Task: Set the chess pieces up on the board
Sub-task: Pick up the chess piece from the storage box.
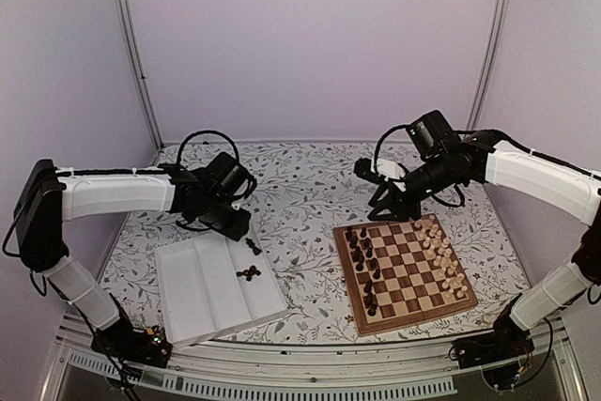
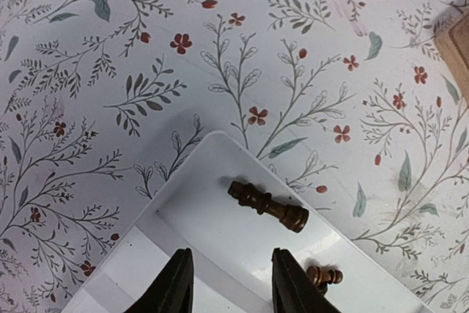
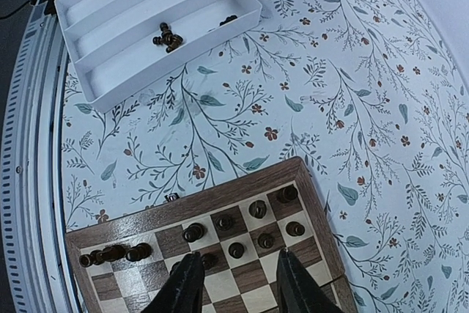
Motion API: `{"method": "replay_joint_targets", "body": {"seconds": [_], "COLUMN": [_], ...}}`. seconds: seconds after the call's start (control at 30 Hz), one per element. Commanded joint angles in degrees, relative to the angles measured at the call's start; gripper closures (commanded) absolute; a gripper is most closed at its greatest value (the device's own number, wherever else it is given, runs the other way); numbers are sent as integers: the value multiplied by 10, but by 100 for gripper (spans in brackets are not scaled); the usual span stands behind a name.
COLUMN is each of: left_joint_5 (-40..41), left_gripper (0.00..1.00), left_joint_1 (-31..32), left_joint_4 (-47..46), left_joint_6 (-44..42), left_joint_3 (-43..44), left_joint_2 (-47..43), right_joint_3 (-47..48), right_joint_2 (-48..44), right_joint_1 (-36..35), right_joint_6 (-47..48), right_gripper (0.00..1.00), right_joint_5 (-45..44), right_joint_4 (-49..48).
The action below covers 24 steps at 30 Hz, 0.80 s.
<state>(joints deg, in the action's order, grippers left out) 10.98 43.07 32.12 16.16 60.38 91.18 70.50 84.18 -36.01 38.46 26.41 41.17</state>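
Observation:
The board (image 1: pixel 413 268) lies right of centre, with dark chess pieces (image 1: pixel 366 265) along its left side and cream ones (image 1: pixel 441 251) along its right. My right gripper (image 1: pixel 394 206) hovers open over the board's far left corner. In the right wrist view it (image 3: pixel 238 284) is empty above standing dark pieces (image 3: pixel 236 249) near the board's border (image 3: pixel 220 199). My left gripper (image 2: pixel 233 287) is open and empty over the white tray's far corner. A dark piece (image 2: pixel 267 205) lies on its side just beyond the fingertips. Another small dark piece (image 2: pixel 324 276) lies right of the right finger (image 2: pixel 289 284).
The white ridged tray (image 1: pixel 202 293) sits at front left with a few dark pieces (image 1: pixel 248 274) on its right side. It also shows in the right wrist view as the tray (image 3: pixel 124 42) at top left. A floral cloth (image 1: pixel 310 185) covers the table.

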Motion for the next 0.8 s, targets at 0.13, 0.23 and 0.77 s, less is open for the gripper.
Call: {"method": "replay_joint_targets", "body": {"seconds": [0.13,0.23,0.77], "left_joint_5": [-23,-37,-73], "left_gripper": [60,60,62], "left_joint_1": [-23,-24,-8], "left_joint_4": [-25,-25,-6], "left_joint_6": [106,132,157], "left_joint_3": [19,29,31], "left_joint_2": [72,101,152], "right_joint_3": [-34,-40,-60], "right_joint_2": [-36,-40,-49], "right_joint_1": [-5,-5,-4], "right_joint_6": [-5,-5,-5], "right_gripper": [63,63,63], "right_joint_5": [-18,-19,-19], "right_joint_4": [-9,-10,-19]}}
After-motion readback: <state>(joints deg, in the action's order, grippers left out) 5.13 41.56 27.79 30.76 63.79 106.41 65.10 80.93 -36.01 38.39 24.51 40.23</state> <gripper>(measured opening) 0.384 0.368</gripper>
